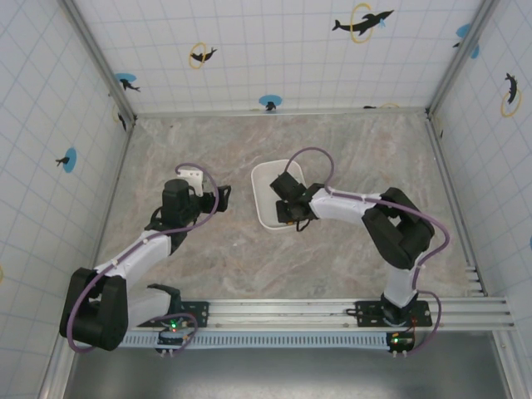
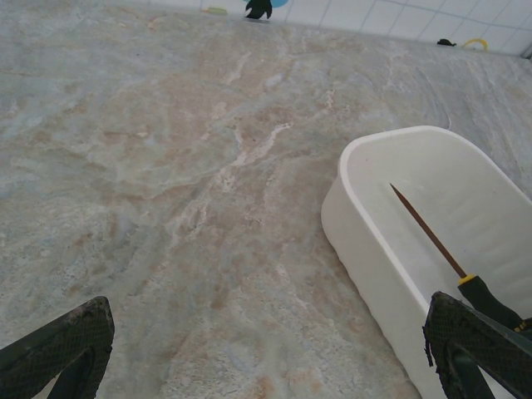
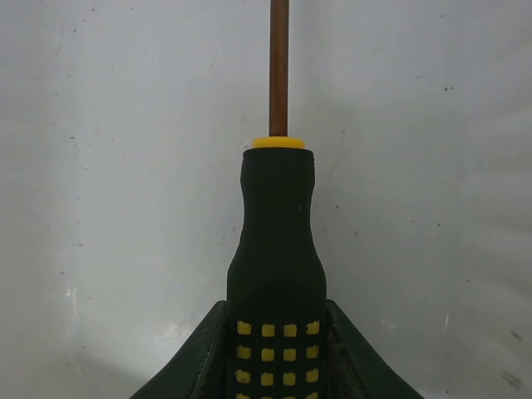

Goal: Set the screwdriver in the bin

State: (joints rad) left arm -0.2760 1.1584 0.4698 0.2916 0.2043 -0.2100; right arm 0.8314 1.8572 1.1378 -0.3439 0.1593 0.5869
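the right hand [image 3: 277, 353] is gripping the screwdriver [image 3: 277, 241] by the rear of its black-and-yellow handle, its two fingers [image 3: 199, 366] pressing in on either side of the dotted grip. the thin shaft is pointing away from the wrist, out over the white floor of the bin [image 2: 366, 241]. in the left wrist view the tool is sitting inside the bin's outline, with its tip aiming toward the far end. whether it is resting on the floor or hanging just above it, i cannot tell.

the screwdriver is looking light and rigid. its metal rod is not going to flex, and the moulded handle is probably giving good friction. the handle is the sensible place to be holding it, since the shaft is thin, smooth and likely to slip between pads. on release it may be rolling a little, but the raised rim should be keeping it in. the bin is looking like light plastic and could be sliding if nudged.

the left hand [image 2: 266, 341] is standing wide open, holding nothing, and hovering over the marbled tabletop [image 2: 166, 166] just beside the bin's left wall without touching it. the rim and that neighbouring hand are the only things standing close to the right hand. the tiled walls are standing well apart.
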